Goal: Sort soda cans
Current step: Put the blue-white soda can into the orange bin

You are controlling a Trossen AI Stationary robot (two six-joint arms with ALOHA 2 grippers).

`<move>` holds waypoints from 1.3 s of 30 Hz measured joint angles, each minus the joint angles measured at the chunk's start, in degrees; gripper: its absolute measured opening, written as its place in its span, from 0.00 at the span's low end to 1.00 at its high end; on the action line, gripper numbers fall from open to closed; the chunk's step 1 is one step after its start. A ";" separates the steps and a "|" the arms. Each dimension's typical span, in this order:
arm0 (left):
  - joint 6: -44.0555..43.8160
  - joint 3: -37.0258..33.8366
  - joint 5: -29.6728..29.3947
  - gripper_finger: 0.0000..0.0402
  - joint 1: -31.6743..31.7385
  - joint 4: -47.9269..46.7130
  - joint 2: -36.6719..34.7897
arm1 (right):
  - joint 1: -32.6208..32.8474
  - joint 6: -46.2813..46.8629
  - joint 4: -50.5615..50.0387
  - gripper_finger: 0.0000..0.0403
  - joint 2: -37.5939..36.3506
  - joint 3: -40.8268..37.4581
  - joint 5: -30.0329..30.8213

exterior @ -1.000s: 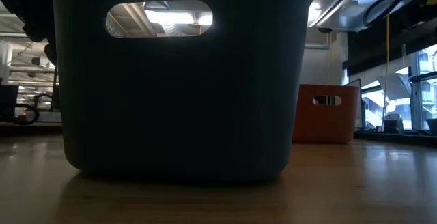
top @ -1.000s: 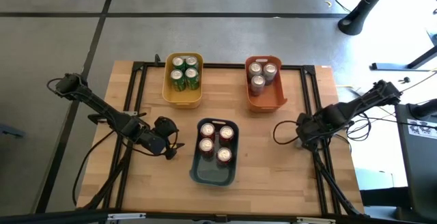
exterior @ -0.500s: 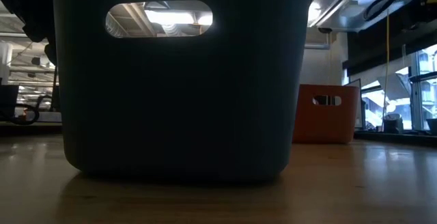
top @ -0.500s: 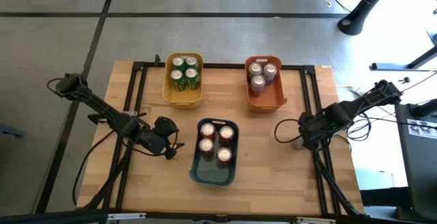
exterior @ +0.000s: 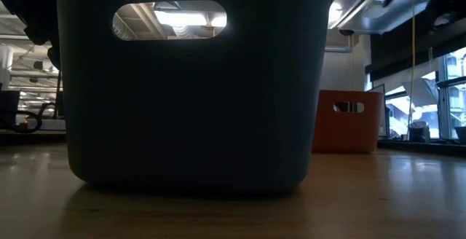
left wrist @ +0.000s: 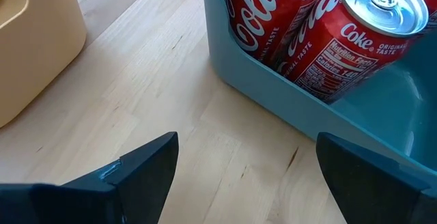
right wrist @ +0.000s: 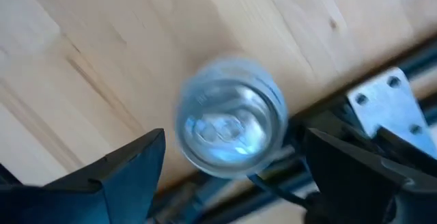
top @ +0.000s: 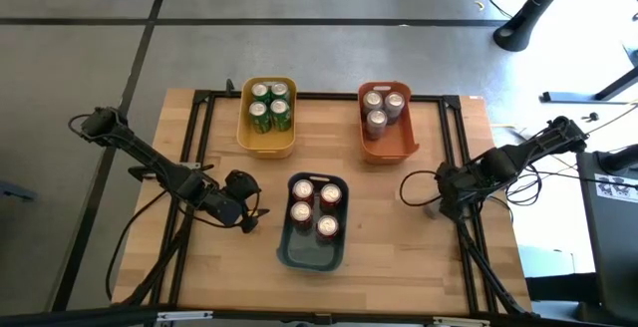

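One silver-grey metal soda can [right wrist: 231, 117] stands unsorted at the desk's [top: 399, 257] right edge; the right end effector [right wrist: 232, 159] hangs open above it. Next: descend, grip, carry to the orange plastic bin [top: 399, 146]. Left end effector [left wrist: 242, 173] waits open.

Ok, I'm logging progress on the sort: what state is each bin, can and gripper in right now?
Yellow bin: holds four green cans.
Orange bin: holds three silver cans.
Teal bin: holds four red cans.
Fourth silver can: upright on the table, unsorted.
Left gripper: open, empty.
Right gripper: open over that can.
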 joint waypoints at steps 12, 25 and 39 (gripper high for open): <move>-0.13 0.00 0.00 0.83 0.00 0.00 -0.01 | 0.00 10.10 2.42 0.86 0.09 -2.41 1.02; 0.28 0.00 0.00 0.83 0.00 -0.02 0.00 | 0.04 12.40 2.89 0.86 0.96 -3.19 0.13; 0.05 0.00 -0.01 0.83 0.00 0.01 0.00 | 0.00 13.31 8.86 0.86 8.57 -5.75 -3.99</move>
